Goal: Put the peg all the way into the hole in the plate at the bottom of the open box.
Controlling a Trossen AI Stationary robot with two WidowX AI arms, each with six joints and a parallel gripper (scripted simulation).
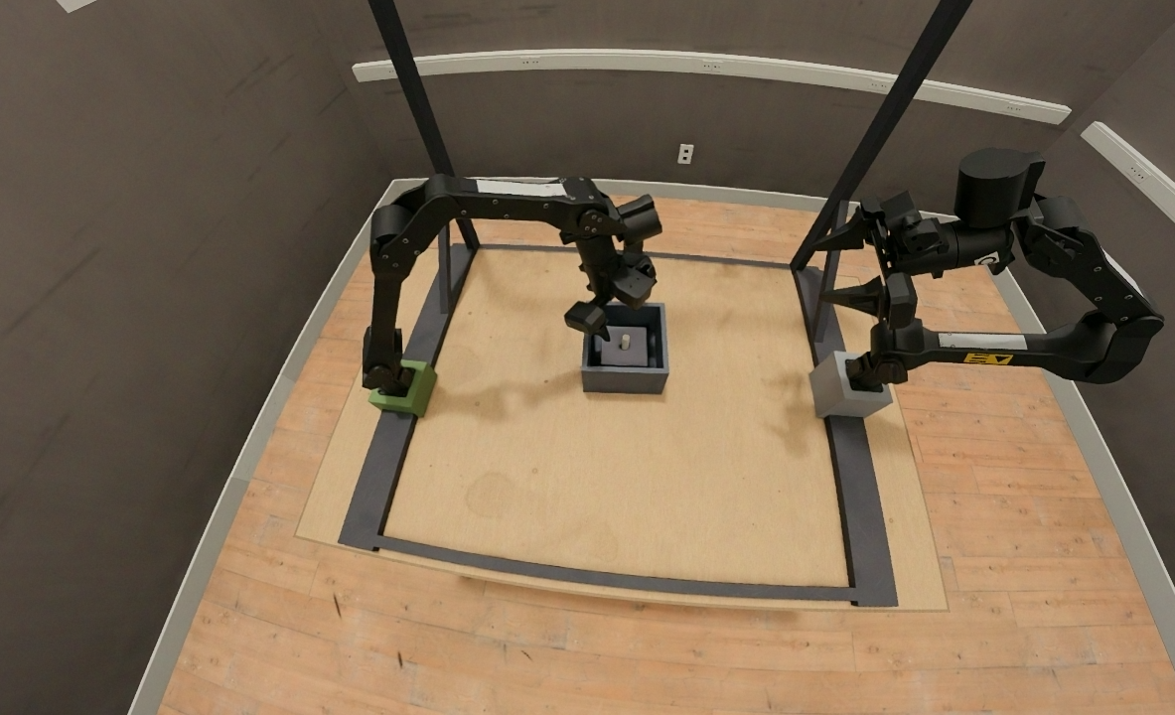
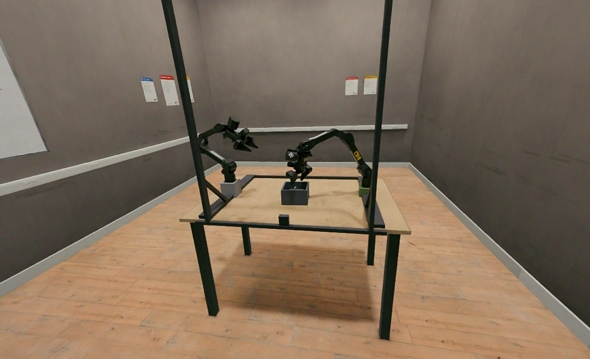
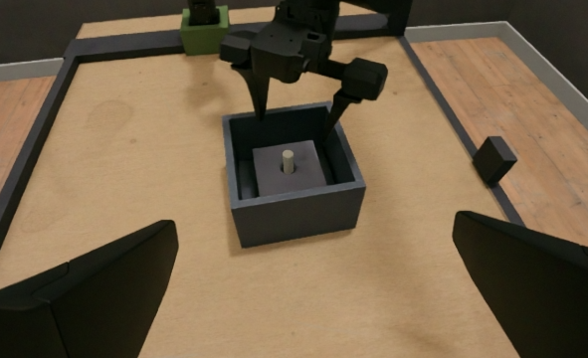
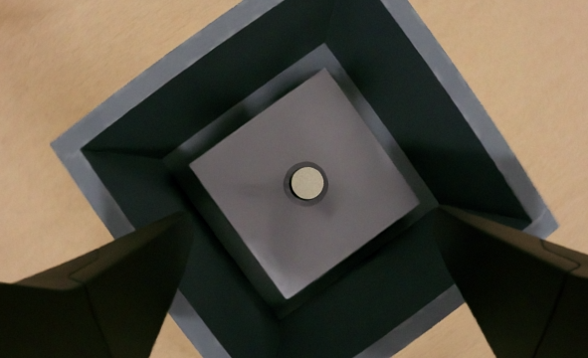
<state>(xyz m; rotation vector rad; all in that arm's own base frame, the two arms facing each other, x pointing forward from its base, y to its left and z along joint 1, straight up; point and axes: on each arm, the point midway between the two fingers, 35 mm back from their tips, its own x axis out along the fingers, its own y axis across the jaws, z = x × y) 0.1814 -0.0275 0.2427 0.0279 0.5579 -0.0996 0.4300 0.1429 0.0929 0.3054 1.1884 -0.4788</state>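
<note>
The cream peg (image 4: 306, 182) stands upright in the hole of the grey plate (image 4: 274, 234) (image 1: 625, 359) at the bottom of the open dark box. Its top sticks up above the plate in the left wrist view (image 3: 288, 161). My right gripper (image 1: 611, 306) (image 3: 291, 130) hangs just above the box, open, with its fingers wide apart on either side of the peg and touching nothing. My left gripper (image 1: 840, 266) is open and empty, raised high beside its grey base, far from the box.
A small black block (image 3: 493, 159) sits on the dark border strip near the table edge. Two black frame posts (image 1: 875, 133) rise from the table's back corners. The right arm's green base (image 1: 404, 388) and the left arm's grey base (image 1: 847, 383) stand on the side strips.
</note>
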